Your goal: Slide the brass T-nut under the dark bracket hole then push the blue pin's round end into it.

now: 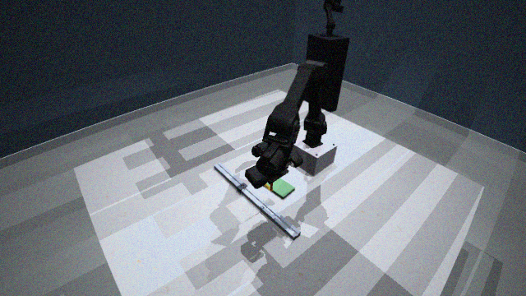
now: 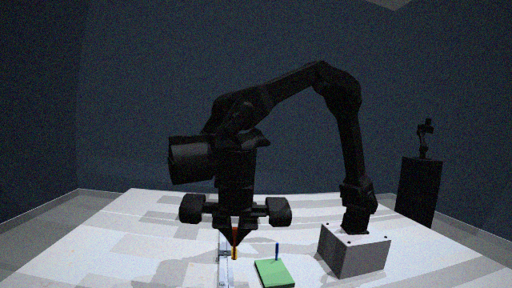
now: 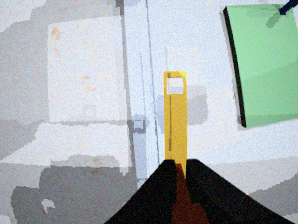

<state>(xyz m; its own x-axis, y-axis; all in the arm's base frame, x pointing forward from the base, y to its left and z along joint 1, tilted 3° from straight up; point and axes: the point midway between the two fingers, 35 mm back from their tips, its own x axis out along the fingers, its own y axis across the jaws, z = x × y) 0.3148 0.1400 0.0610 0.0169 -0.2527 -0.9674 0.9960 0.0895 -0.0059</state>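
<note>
The black gripper (image 1: 270, 186) (image 2: 236, 245) (image 3: 180, 169) pinches the orange handle (image 2: 234, 234) (image 3: 185, 195) of the brass T-nut (image 2: 234, 253) (image 3: 176, 120), suspended between the aluminum rail (image 1: 263, 205) (image 2: 224, 276) (image 3: 136, 55) and the green tray (image 1: 283, 188) (image 2: 274, 273) (image 3: 265, 65), where the blue pin (image 2: 277, 251) (image 3: 288, 7) stands upright.

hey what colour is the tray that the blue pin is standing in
Light green on top, seen best in the wrist view.

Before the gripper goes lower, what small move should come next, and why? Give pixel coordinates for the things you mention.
Probably shift the gripper (image 1: 269, 185) (image 2: 235, 245) (image 3: 180, 169) slightly sideways toward the rail (image 1: 267, 211) (image 2: 224, 274) (image 3: 135, 45): the wrist view shows the T-nut (image 3: 176, 120) held beside the rail, on the green tray's (image 1: 283, 188) (image 2: 274, 273) (image 3: 267, 65) side, not over its slot.
</note>
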